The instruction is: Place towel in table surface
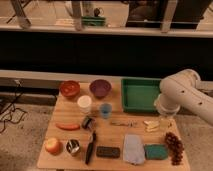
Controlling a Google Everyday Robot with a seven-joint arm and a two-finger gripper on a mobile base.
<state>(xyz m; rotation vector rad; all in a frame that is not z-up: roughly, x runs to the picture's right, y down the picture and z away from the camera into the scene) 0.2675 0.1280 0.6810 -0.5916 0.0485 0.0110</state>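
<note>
The light grey-blue towel [133, 149] lies flat on the tan wooden table surface [60, 115], near the front edge between a black block [108, 151] and a green sponge [156, 151]. My white arm reaches in from the right. Its gripper [164, 121] points down over the right part of the table, just in front of the green tray [141, 94]. It hangs behind and to the right of the towel, apart from it. The gripper is open and holds nothing.
A red bowl [69, 88] and a purple bowl [100, 88] stand at the back, with a white cup [84, 103] and a blue cup [105, 110] in front. A carrot [67, 126], an apple [52, 145], a can [74, 147], a knife [90, 146] and grapes [173, 145] lie around.
</note>
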